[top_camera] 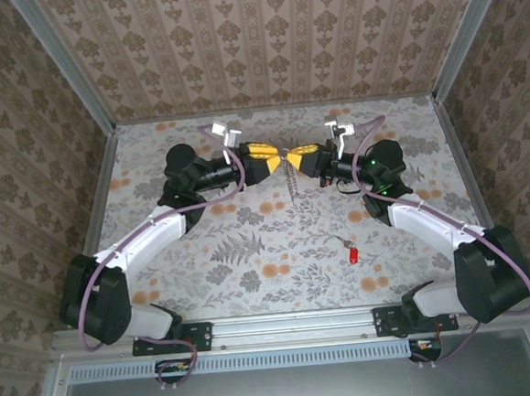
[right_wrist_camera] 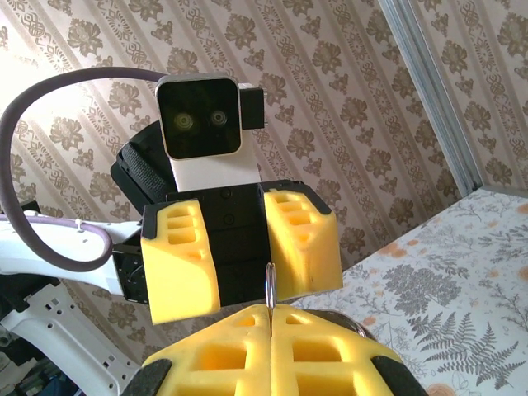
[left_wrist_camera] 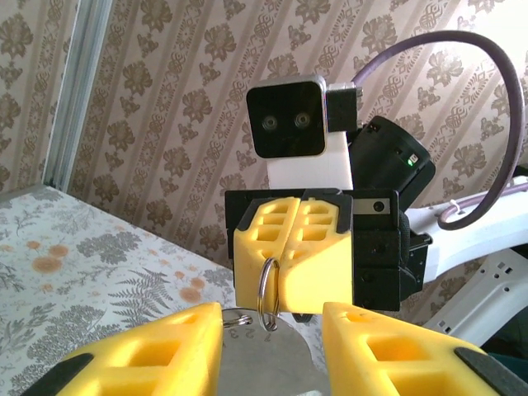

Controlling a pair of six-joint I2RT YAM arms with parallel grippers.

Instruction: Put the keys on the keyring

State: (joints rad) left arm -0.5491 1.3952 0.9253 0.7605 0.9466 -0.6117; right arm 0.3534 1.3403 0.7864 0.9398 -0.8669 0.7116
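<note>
Floral tabletop [top_camera: 278,243]: a red-ended key [top_camera: 352,254] lies near the right arm [top_camera: 432,226]. Farther back, the jaws of the left gripper [top_camera: 280,157] are open around a flat silver piece [left_wrist_camera: 272,353], and those of the right gripper [top_camera: 293,157] are pinched closed on the keyring [left_wrist_camera: 267,294].

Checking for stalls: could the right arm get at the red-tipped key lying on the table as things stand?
Probably not yet: the right hand is shut on a thin metal ring. The key lies uncovered on the table beside that arm, so the path looks free.
</note>
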